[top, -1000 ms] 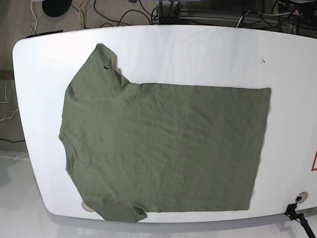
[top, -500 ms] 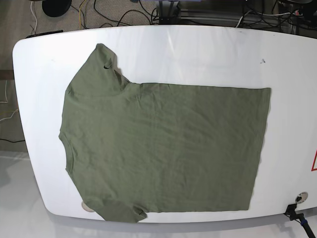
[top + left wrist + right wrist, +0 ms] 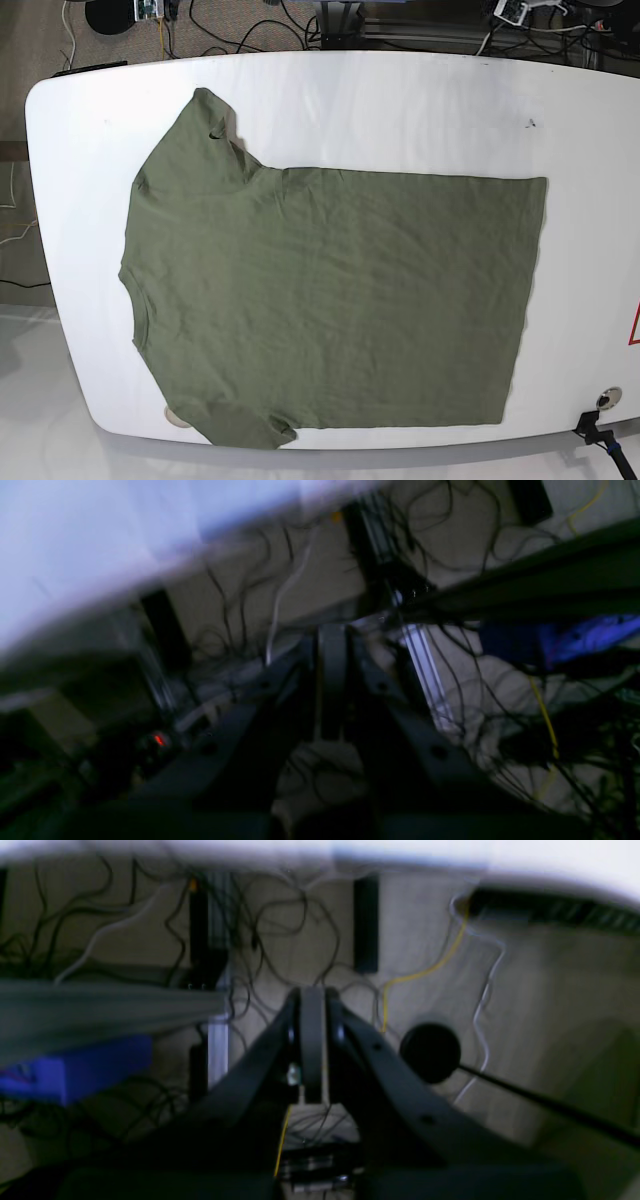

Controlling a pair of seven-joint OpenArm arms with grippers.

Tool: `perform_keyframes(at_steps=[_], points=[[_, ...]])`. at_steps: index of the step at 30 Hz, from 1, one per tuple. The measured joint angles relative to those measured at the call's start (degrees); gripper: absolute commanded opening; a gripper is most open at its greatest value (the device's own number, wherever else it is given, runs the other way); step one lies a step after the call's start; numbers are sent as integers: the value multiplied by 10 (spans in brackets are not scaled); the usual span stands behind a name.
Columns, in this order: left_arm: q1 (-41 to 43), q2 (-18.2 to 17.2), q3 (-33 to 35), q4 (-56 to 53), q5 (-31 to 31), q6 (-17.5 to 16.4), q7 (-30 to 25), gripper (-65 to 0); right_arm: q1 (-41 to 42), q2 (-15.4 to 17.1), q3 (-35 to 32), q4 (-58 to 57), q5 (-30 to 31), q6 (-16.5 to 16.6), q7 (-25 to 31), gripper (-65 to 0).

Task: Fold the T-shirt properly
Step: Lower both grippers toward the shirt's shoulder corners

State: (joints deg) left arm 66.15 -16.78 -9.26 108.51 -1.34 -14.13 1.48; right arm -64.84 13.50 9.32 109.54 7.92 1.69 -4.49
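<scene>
T-shirt (image 3: 330, 300) flat on white table (image 3: 420, 110); left pincer (image 3: 332, 680) & right pincer (image 3: 312, 1040) both closed, empty.

The olive-green T-shirt (image 3: 320, 300) lies spread flat, slightly wrinkled, on the white table (image 3: 420, 110), collar toward the left edge.

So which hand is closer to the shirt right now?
Right, probably. Both are off the table's far edge, shut, touching nothing. The right hand sits behind the shirt's upper sleeve; the left hand is behind bare table near the hem.
</scene>
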Motion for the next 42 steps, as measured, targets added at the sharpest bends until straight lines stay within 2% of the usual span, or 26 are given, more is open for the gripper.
perform_keyframes(at_steps=[1,3,4,5,10,11,12,13,15,18,19,20,21,22,23,25,29,30,36,38,42], points=[[-2,-3,-2,13,0,-1,-12,-650,0,2,0,16,0,7,-13,-649],[-1,-18,-8,29,1,-1,2,-650,-6,3,0,49,-2,9,-11,-650],[-2,-20,-11,33,2,-3,3,-650,-5,4,-2,60,-2,5,-41,-650],[-1,-26,-14,39,2,-3,11,-650,-6,4,0,73,-2,4,-49,-650],[-15,-58,-40,66,-31,-9,36,-650,0,5,5,169,-4,5,-52,-650],[-13,-54,-40,77,-33,-7,32,-650,3,5,6,164,2,10,-60,-650],[-9,-47,-38,105,-22,-5,34,-650,23,4,18,164,11,19,-80,-649],[-14,-47,-35,115,-31,-17,12,-650,31,5,29,171,16,34,-88,-649],[-24,-49,-38,135,-26,-13,33,-650,67,5,54,173,40,72,-122,-648],[-54,-51,-39,153,-31,-14,31,-650,115,5,86,174,64,104,-145,-648],[-68,-47,-40,154,-32,-14,39,-650,137,3,101,171,67,110,-181,-648],[-73,-48,-40,154,-33,-15,45,-650,146,1,110,172,75,121,-186,-648],[-102,-50,-40,153,-37,-16,55,-650,177,0,121,172,78,131,-214,-644],[-108,-49,-40,153,-39,-13,56,-650,185,-1,128,172,87,134,-216,-642],[-128,-50,-42,151,-50,-12,50,-650,210,2,139,170,87,133,-249,-638],[-153,-47,-43,142,-54,-16,62,-649,238,-2,150,163,93,144,-277,-610],[-184,-47,-52,133,-63,-17,66,-594,283,-1,151,140,101,139,-292,-495],[-191,-48,-55,124,-65,-21,68,-579,292,0,152,134,100,140,-294,-483],[-206,-47,-83,66,-66,-64,111,-458,331,2,155,87,104,149,-306,-434],[-211,-47,-92,54,-75,-66,111,-442,345,3,156,70,106,149,-305,-420],[-214,-45,-94,48,-73,-58,118,-453,347,2,169,64,105,151,-303,-428]])
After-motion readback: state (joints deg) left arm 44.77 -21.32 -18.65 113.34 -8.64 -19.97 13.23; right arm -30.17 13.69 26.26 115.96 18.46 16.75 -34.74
